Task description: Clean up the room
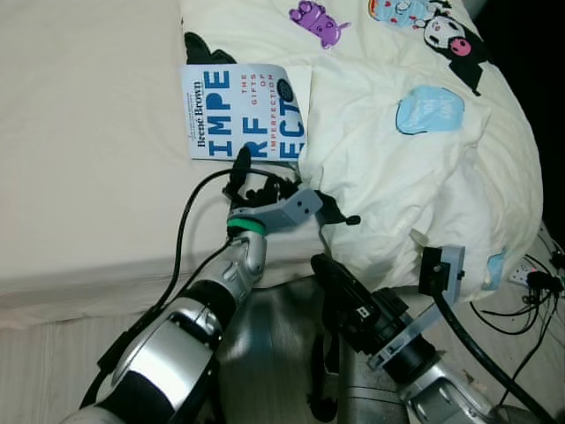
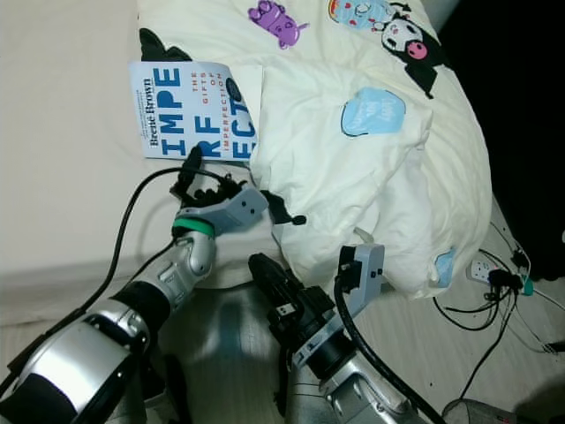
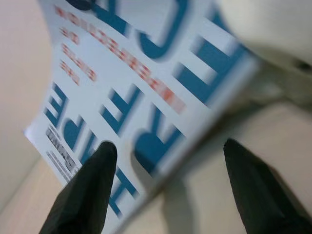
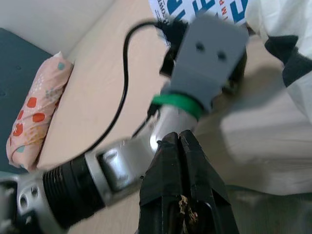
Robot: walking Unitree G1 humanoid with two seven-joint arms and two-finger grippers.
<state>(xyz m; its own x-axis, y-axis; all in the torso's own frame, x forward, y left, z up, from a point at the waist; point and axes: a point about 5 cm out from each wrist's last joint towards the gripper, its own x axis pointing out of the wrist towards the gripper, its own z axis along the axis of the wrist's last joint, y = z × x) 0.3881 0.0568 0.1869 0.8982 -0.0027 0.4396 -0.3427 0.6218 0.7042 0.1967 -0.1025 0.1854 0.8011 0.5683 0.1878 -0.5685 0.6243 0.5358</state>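
Nearest the head camera, the right gripper (image 1: 331,274) hangs low beside the bed edge, its two black fingers pressed together on nothing, apparently parked out of the way while the other arm works. Beyond it the left gripper (image 1: 252,177) reaches over the mattress (image 1: 88,132) to the near edge of the book (image 1: 243,110); in its wrist view the fingers (image 3: 87,190) stand wide apart and empty, one tip over the cover's near corner and the other over bare sheet, which reads as lining up to straddle that edge for a pinch. Whether a tip touches the cover I cannot tell. Lying face up on the cream sheet toward the far side of the bed, the book has its right side resting on the rumpled cartoon-print duvet (image 1: 397,177), so the free near edge is the sensible place to grab. Its glossy white cover carries big blue block letters, smaller red text and an author line.
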